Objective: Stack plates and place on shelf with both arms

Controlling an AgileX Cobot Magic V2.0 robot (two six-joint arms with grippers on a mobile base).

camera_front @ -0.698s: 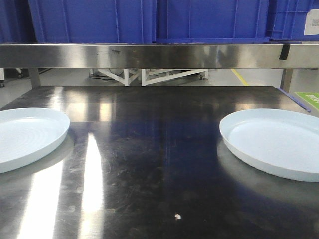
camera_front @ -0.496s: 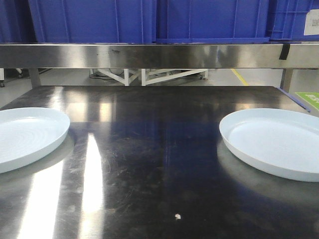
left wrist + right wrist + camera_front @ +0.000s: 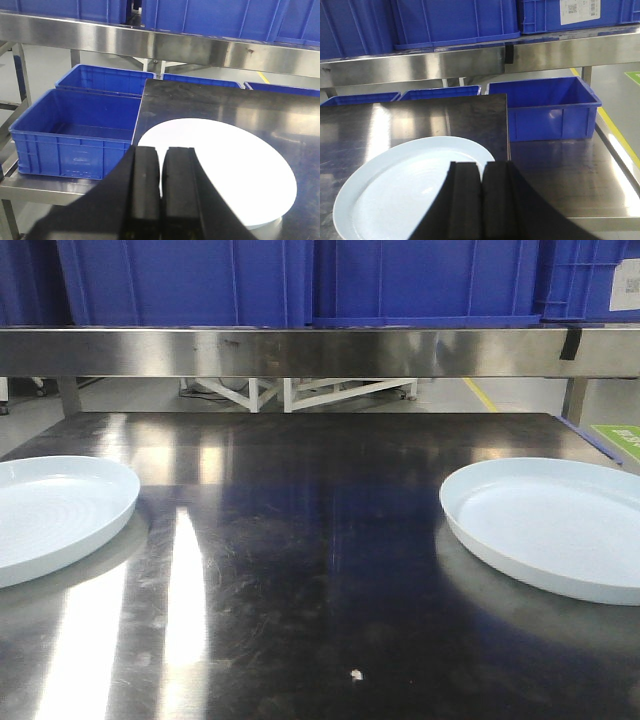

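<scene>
The steel table (image 3: 320, 580) filled most of the front view. The steel shelf (image 3: 320, 350) ran across the top of the frame, with blue bins (image 3: 190, 280) standing on it. The left plate (image 3: 55, 515) lay flat at the left edge of the frame and the right plate (image 3: 550, 525) at the right edge, well apart. At the bottom centre of the wrist views, the left gripper (image 3: 160, 152) and right gripper (image 3: 481, 167) were clenched on nothing, each with a plate just beyond.

Left plate (image 3: 50, 515), right plate (image 3: 555, 525), flat, unstacked
</scene>
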